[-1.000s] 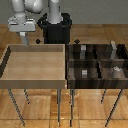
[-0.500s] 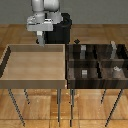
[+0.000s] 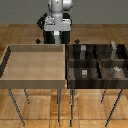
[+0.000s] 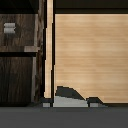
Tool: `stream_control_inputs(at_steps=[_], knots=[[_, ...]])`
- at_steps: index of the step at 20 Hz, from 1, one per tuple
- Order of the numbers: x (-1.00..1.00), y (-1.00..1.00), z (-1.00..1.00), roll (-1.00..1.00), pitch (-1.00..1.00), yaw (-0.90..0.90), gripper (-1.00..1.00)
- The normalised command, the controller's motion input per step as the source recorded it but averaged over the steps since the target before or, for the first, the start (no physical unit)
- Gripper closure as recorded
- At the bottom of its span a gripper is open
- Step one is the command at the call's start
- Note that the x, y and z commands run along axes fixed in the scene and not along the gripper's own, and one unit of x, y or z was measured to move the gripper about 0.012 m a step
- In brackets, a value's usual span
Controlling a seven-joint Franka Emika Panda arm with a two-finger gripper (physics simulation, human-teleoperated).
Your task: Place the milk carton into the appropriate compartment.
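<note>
In the wrist view a whitish-grey peaked box, the milk carton [image 4: 65, 94], sits between my two fingertips [image 4: 47, 103], and my gripper [image 4: 71, 102] is shut on it. Below it lie the pale floor of the light wooden tray [image 4: 90, 55] and the edge of the dark divided tray [image 4: 20, 60]. In the exterior view my gripper [image 3: 56, 32] hangs above the back edge where the light tray [image 3: 35, 62] meets the dark compartment tray [image 3: 97, 62]. The carton cannot be made out there against the arm.
The dark tray's compartments hold a small grey cube [image 3: 84, 73], a taller grey box [image 3: 114, 48], another grey box [image 3: 83, 50] and a pale item [image 3: 116, 69]. Both trays stand on thin metal legs. The robot's dark base [image 3: 55, 39] is behind them.
The arm has swung from over the light tray's far corner towards the exterior view's right, and now stands near the boundary between the two trays.
</note>
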Motion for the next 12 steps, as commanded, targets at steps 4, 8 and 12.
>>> stream_control_inputs(at_steps=[4, 8, 12], knots=[[0.00, 1.00, 0.00, 0.00, 0.00, 0.00, 1.00], [0.00, 1.00, 0.00, 0.00, 0.00, 0.00, 1.00], [0.00, 1.00, 0.00, 0.00, 0.00, 0.00, 1.00]])
